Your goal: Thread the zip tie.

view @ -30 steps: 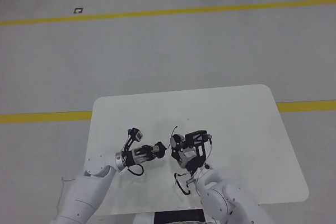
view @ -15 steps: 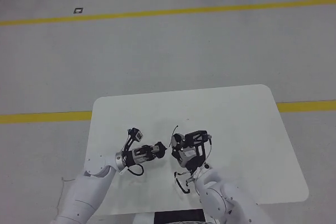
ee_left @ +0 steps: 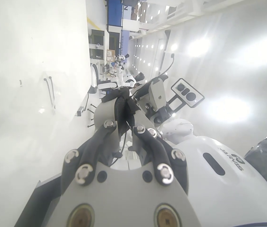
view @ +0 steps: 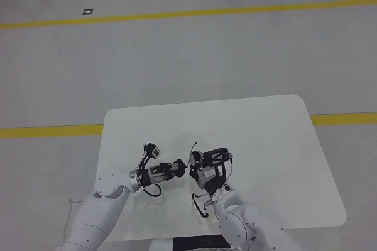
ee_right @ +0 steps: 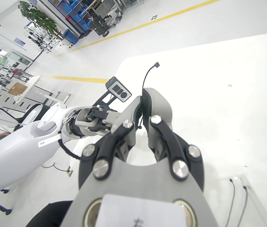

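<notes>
A thin black zip tie (ee_right: 144, 81) stands up out of my right gripper (ee_right: 142, 96), which is shut on its strap. The square head (ee_right: 157, 65) curls free above the fingertips, and the tie (view: 194, 148) also rises as a fine line over the table's middle. My left gripper (ee_left: 122, 95) is shut, with a thin black strand (ee_left: 123, 140) running out from between its pads. It sits tip to tip against the right gripper (view: 193, 164), with the left gripper (view: 181, 166) just to that one's left. Both hover above the white table (view: 270, 132).
Two spare zip ties (ee_right: 238, 197) lie in a clear tray near the table's front edge, and the same spare ties (ee_left: 49, 90) show on the tabletop. A small dark speck (ee_right: 230, 85) marks the table. Yellow floor lines (view: 44, 132) run beyond the table.
My right gripper has shifted slightly left, closing on the left gripper's tip. The left arm has held still.
</notes>
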Action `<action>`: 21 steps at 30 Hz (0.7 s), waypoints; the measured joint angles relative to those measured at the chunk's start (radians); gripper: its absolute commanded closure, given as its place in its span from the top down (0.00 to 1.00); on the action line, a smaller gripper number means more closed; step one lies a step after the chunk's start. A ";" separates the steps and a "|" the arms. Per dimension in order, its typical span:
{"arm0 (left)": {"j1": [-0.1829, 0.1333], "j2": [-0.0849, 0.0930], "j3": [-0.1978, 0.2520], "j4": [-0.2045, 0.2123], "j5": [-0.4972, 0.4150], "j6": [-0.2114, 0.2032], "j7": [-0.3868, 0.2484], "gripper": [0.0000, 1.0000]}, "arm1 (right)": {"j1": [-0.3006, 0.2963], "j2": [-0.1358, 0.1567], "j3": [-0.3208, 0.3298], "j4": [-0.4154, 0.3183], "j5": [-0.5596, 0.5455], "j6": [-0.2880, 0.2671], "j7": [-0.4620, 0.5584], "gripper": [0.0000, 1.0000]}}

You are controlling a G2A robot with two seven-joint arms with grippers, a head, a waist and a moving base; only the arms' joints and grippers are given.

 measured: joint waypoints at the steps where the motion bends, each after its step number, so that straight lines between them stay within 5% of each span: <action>1: 0.000 0.000 0.000 0.000 0.000 0.000 0.000 0.00 | 0.000 -0.001 -0.001 -0.001 -0.003 0.001 0.000 0.00; 21: 0.000 0.000 0.000 0.000 0.000 0.000 0.000 0.00 | -0.009 -0.009 0.006 -0.004 -0.030 0.008 0.023 0.00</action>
